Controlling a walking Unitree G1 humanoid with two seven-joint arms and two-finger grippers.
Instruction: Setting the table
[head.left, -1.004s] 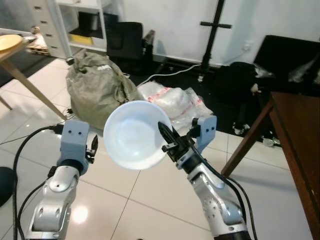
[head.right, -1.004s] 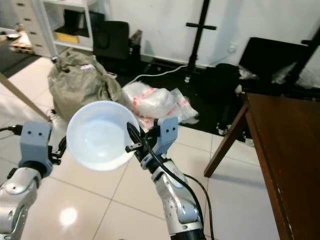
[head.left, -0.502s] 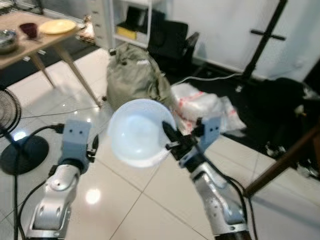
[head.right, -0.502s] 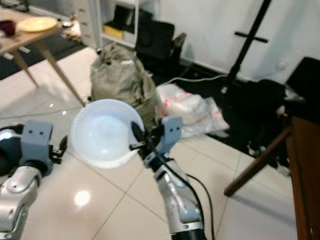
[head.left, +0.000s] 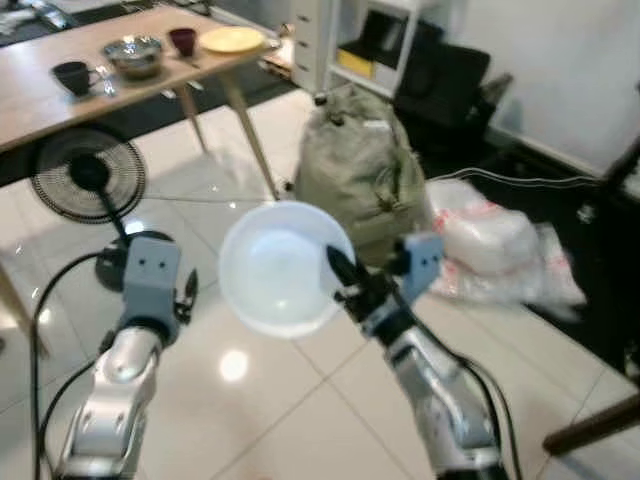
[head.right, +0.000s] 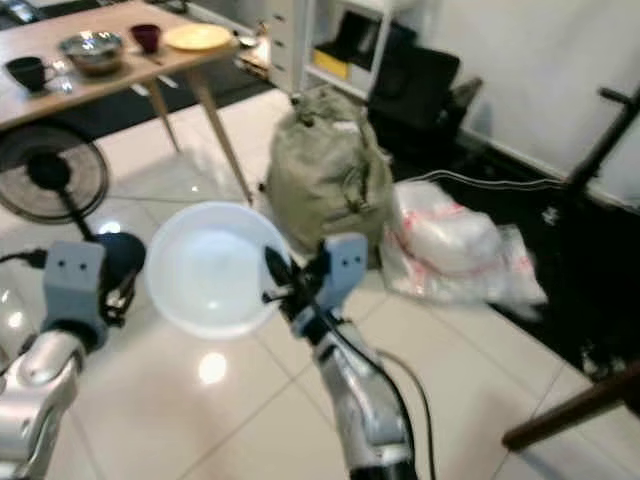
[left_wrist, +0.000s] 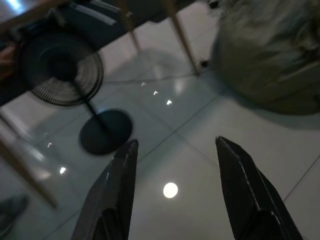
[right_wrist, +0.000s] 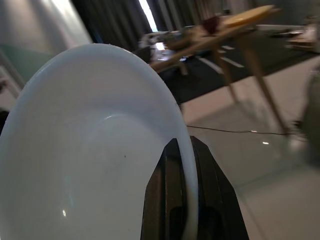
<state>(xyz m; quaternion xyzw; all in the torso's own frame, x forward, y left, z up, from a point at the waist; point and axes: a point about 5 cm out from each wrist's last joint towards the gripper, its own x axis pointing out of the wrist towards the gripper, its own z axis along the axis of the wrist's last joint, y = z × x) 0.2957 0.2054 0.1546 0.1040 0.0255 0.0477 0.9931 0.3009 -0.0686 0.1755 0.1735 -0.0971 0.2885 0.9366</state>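
White bowl (head.left: 282, 266) clamped by its rim in the right gripper (head.left: 345, 282); the left gripper (left_wrist: 175, 187) hangs spread, holding nothing.

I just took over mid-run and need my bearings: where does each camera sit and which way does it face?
Left eye view: on the head, looking forward and down; both silver arms, the white bowl in the right gripper, the wooden table beyond.
Right eye view: the head's other eye, same scene.
Left wrist view: along the left gripper, jaws apart, at tiled floor and a fan.
Right wrist view: along the right gripper's fingers, pinching the bowl's rim.
Shared: the bowl, table and fan.
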